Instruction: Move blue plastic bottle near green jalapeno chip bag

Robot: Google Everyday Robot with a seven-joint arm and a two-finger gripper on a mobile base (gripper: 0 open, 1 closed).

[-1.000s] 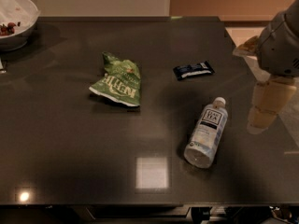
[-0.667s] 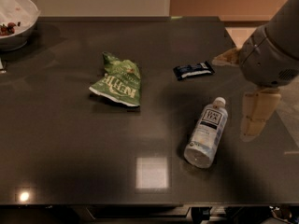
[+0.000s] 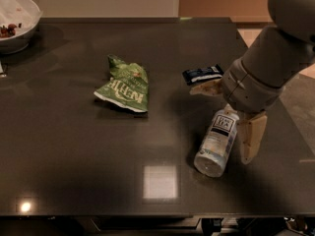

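The blue plastic bottle (image 3: 214,146) lies on its side on the dark table (image 3: 74,156), right of centre, its cap end pointing away under my wrist. The green jalapeno chip bag (image 3: 123,85) lies flat to the left of it, well apart from the bottle. My gripper (image 3: 220,125) has come in from the right and hangs over the bottle's cap end. It is open, with one finger (image 3: 205,88) to the bottle's far left and the other finger (image 3: 251,136) along its right side. The cap is hidden behind my wrist.
A small flat dark blue snack wrapper (image 3: 203,73) lies just beyond the gripper. A white bowl (image 3: 15,21) with some food stands at the table's far left corner. The table's right edge runs close behind the arm.
My arm has moved left from beyond the table's right edge. The gripper now straddles the bottle's cap end. The bottle and the bag have not moved.
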